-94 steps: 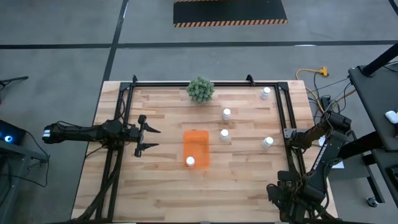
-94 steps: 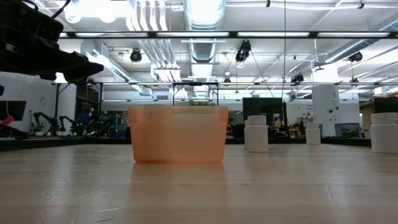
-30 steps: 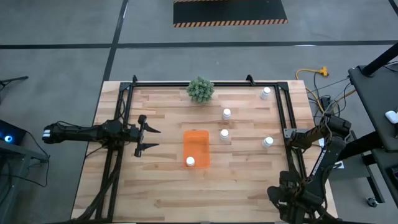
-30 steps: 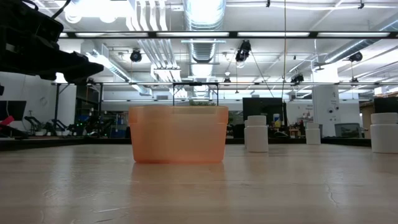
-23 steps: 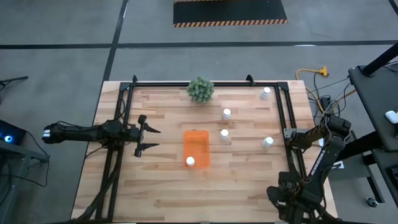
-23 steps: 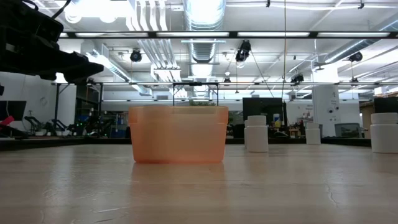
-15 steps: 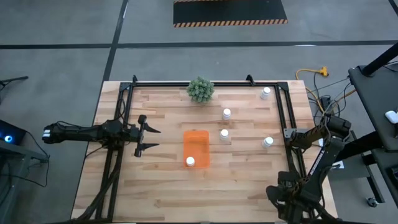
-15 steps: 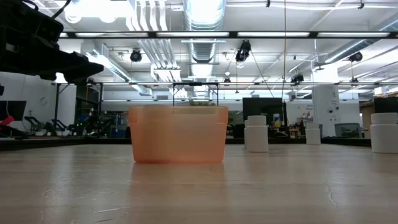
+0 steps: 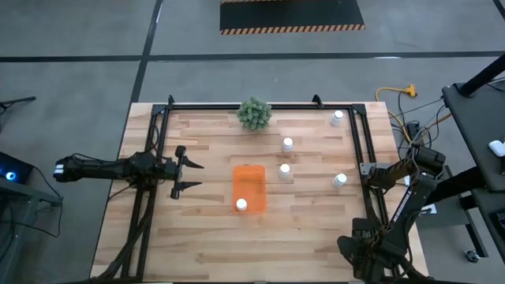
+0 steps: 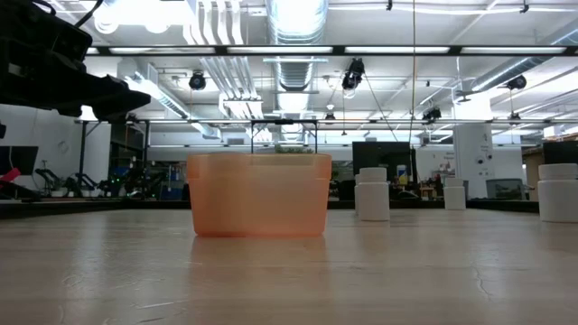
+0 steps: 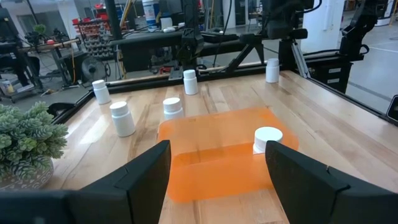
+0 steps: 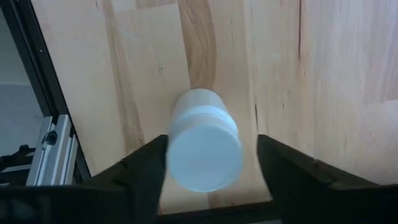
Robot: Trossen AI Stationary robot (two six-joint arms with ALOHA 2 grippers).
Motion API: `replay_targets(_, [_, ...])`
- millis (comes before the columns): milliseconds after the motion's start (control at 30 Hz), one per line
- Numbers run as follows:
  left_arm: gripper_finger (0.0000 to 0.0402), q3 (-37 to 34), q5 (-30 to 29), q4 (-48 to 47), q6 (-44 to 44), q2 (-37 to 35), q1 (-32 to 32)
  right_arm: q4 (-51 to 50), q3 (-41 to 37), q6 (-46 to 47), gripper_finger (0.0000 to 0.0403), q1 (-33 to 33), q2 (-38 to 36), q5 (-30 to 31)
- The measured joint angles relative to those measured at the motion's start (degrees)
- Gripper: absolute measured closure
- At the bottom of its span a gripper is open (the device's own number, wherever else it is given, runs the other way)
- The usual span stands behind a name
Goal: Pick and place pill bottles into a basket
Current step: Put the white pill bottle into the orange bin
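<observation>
The orange basket (image 9: 248, 186) stands mid-table with one white pill bottle (image 9: 241, 204) in its near end. More pill bottles stand on the wood to its right (image 9: 285, 170), (image 9: 287, 144), (image 9: 337, 117). My right gripper (image 12: 211, 180) points down over the pill bottle (image 12: 204, 148) by the right rail (image 9: 340, 180). It is open, one finger on each side of the cap, and bare wood shows between the cap and one finger. My left gripper (image 9: 185, 173) waits open and level, left of the basket.
A small green plant (image 9: 254, 113) stands at the far edge. A black frame rail (image 12: 31, 93) runs close beside the bottle under my right gripper. In the left wrist view another bottle (image 11: 272, 70) stands near the right arm's base. Bare wood lies along the near edge.
</observation>
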Motion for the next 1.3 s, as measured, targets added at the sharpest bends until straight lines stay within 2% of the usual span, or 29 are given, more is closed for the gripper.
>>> replay_targets(167, [0.0157,0.0,0.0,0.0,0.0,0.0,0.0,-0.2,0.0,-1.4,0.0257,-0.1,-0.1,0.0])
replay_targets(467, [0.0157,0.0,0.0,0.0,0.0,0.0,0.0,-0.4,0.0,-1.9,0.0258,-2.0,-1.3,0.2])
replay_targets(733, [0.0157,0.0,0.0,0.0,0.0,0.0,0.0,-1.8,0.0,-6.5,0.0253,-6.1,-4.0,0.2])
replay_targets(1300, [0.0157,0.0,0.0,0.0,0.0,0.2,0.0,-2.6,2.4,-29.9,0.0253,-21.4,-7.5,1.7])
